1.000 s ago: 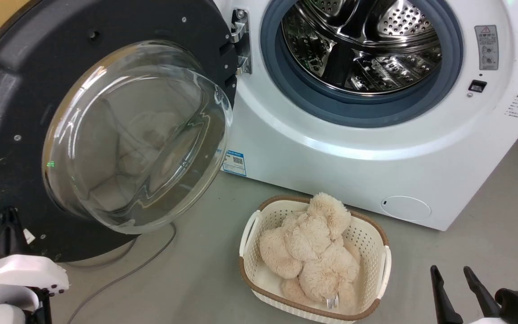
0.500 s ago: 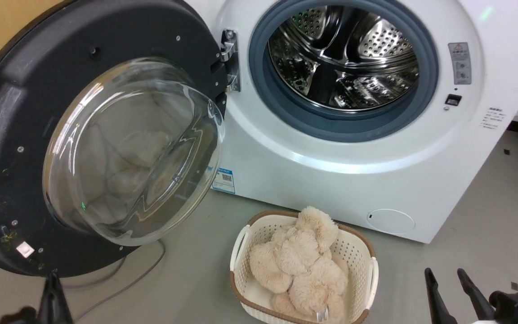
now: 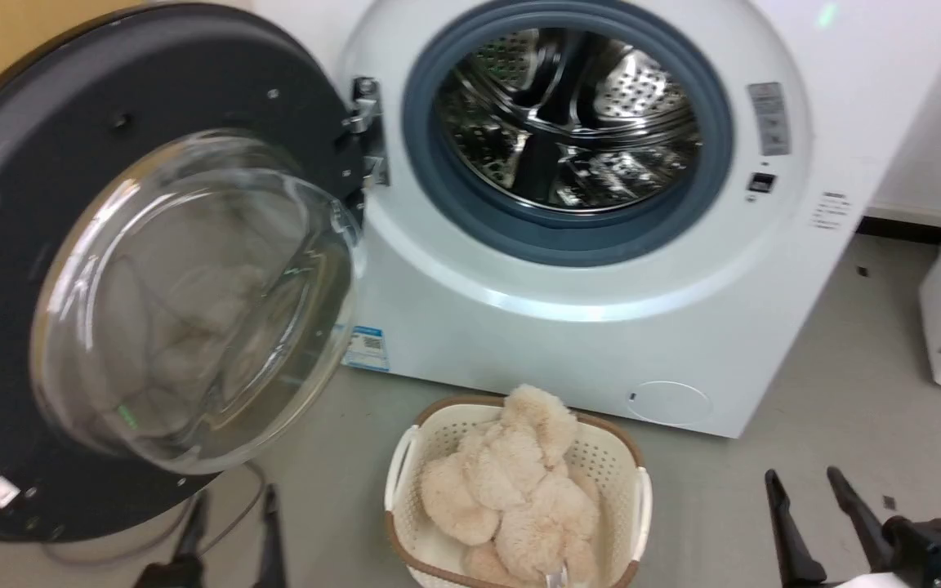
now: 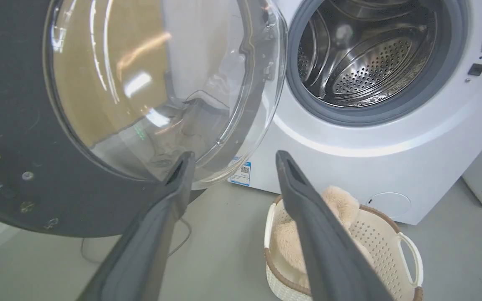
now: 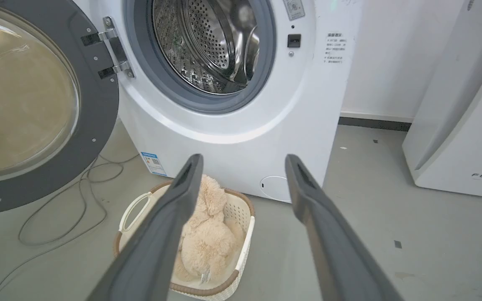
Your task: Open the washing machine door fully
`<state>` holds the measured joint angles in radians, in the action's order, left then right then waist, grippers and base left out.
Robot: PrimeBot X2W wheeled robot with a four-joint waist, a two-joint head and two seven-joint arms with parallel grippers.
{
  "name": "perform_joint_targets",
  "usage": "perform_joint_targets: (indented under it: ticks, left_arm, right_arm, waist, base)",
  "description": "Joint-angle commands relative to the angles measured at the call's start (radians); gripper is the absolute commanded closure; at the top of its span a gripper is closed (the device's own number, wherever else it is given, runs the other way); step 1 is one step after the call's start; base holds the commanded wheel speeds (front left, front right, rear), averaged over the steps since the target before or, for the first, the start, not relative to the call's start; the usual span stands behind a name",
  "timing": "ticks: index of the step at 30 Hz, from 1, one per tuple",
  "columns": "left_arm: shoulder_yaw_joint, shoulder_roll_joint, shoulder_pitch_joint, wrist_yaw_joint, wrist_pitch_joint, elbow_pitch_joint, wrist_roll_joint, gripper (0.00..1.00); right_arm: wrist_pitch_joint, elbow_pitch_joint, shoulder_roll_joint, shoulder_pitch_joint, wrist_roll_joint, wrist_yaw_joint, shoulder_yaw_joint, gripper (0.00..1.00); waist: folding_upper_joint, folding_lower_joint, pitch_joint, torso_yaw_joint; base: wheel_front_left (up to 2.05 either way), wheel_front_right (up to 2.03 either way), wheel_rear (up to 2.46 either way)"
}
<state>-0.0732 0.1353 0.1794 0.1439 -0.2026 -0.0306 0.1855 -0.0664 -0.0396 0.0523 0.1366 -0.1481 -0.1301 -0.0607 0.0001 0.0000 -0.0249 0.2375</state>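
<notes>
The door (image 3: 152, 278) stands swung wide on its hinge (image 3: 364, 122), taking up the left half of the head view, with its inner face and glass bowl turned toward the camera. The washer (image 3: 568, 327) sits at upper centre with its mouth wholly uncovered, so the drum (image 3: 568, 114) is in plain sight. In the right wrist view the door lies at the left edge, angled well away from the opening.

The left hand (image 3: 234, 494) is at the bottom left of the head view, just below the door's lower rim. Its fingers are apart and hold nothing. Whether a fingertip touches the rim cannot be told. The right hand (image 3: 802, 475) is at the lower right, fingers apart and empty, well away from the door.

A basket (image 3: 402, 465) with a plush toy (image 3: 511, 482) rests on the floor at bottom centre, in front of the washer and clear of the door.

By my reading the task is all but done. The door looks past square to the washer's front, and at most a last nudge outward is left, if the hinge allows more travel.
</notes>
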Motion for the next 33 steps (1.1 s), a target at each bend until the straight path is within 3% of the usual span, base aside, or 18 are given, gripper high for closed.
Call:
perform_joint_targets:
  ticks: [1,7,15,33]
  left_arm:
    - [-0.019,-0.004,-0.025,-0.011,0.006,0.01,-0.011,0.0]
    - [-0.08,0.003,-0.085,-0.038,0.02,0.004,-0.046,0.0]
    - [-0.103,0.026,-0.12,-0.042,0.034,-0.015,-0.074,0.0]
    - [-0.113,0.037,-0.136,-0.034,0.027,-0.023,-0.065,0.0]
  right_arm:
    - [0.001,0.019,-0.002,0.009,0.01,-0.001,-0.003,0.0]
    - [0.02,0.073,-0.002,0.015,0.036,-0.001,-0.005,0.0]
    - [0.045,0.115,-0.002,0.035,0.072,-0.001,-0.006,0.0]
    - [0.049,0.129,-0.002,0.031,0.077,-0.001,0.003,0.0]
  waist:
    - [-0.0001,0.0,-0.001,-0.027]
    - [-0.0001,0.0,0.004,-0.099]
    - [-0.0001,0.0,0.017,-0.174]
    - [-0.0001,0.0,0.047,-0.201]
  base:
    - [0.0,0.0,0.0]
    - [0.0,0.0,0.0]
    - [0.0,0.0,0.0]
    - [0.0,0.0,0.0]
